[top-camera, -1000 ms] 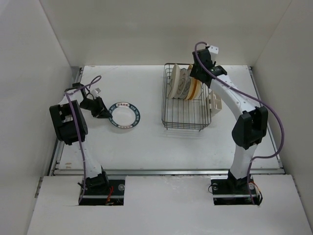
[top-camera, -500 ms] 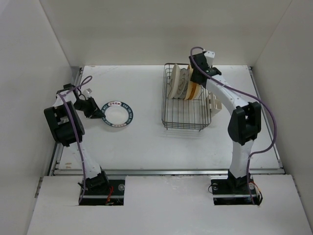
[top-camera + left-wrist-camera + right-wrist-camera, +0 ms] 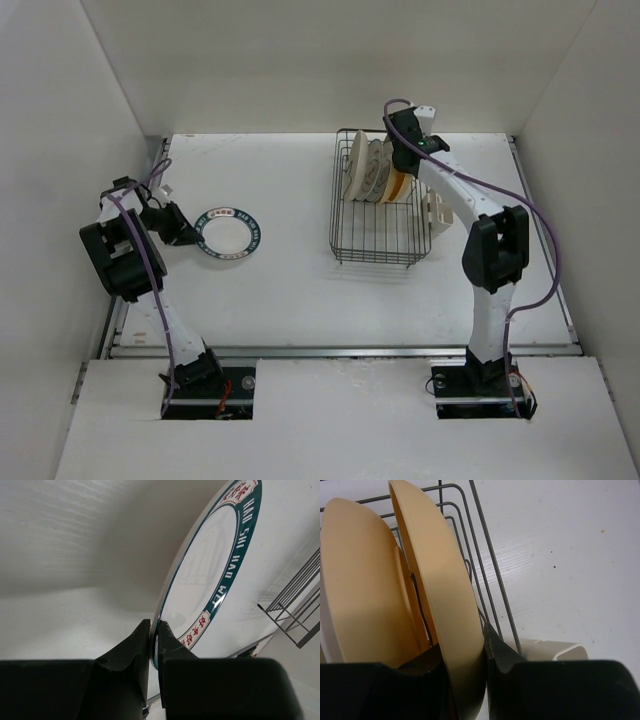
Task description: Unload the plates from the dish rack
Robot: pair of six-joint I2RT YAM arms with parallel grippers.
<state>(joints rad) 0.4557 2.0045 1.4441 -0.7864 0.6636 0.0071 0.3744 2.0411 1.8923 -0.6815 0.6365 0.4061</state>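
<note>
White worktop (image 3: 300,290): left claw (image 3: 154,625) pinches teal-rimmed plate (image 3: 210,580) edge; right claw (image 3: 465,645) clamps yellow-orange plate (image 3: 440,580) rim in dish rack (image 3: 485,555). Thin rim grips could slip; lifting may snag wires.

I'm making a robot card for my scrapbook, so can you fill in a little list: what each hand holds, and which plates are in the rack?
left gripper: shut on the edge of the teal-rimmed plate, away from the rack
right gripper: closed on the yellow-orange plate, which stands in the dish rack
also in rack: cream plate, white plate
plates out: one
</note>
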